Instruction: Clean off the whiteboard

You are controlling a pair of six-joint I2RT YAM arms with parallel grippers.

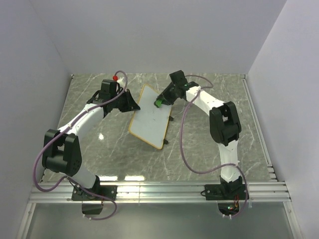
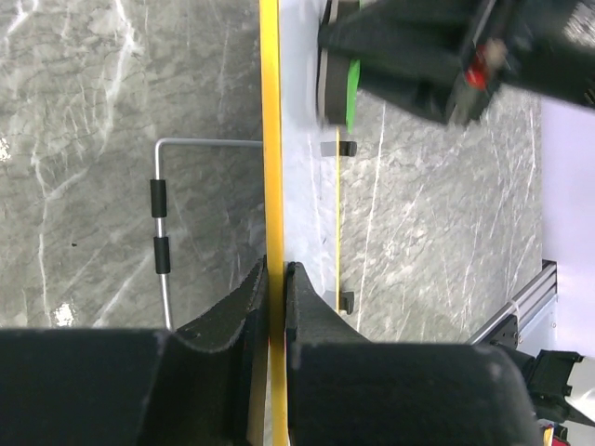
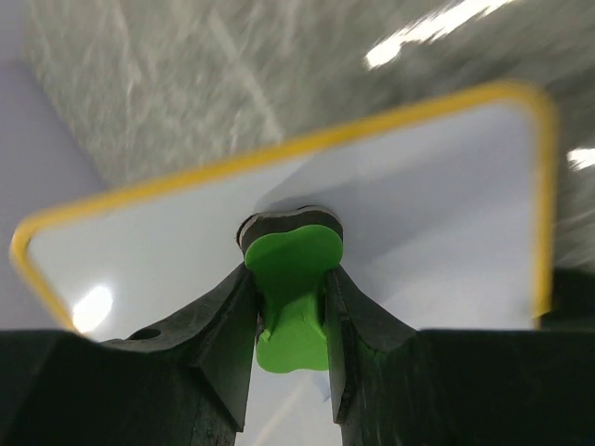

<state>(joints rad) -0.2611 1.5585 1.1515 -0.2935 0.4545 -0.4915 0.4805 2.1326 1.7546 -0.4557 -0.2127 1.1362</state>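
top external view: the whiteboard (image 1: 149, 117) sits tilted over the middle of the table (image 1: 134, 159). the left pincer (image 1: 131, 105) is clamped narrow on its yellow-framed edge, i'd say to brace it against a wiping push. the right pincer (image 1: 160, 101) is closed on a green eraser (image 1: 158, 103), its dark pad set against the upper part of the board's face. from here i can just make out faint marks on the white.
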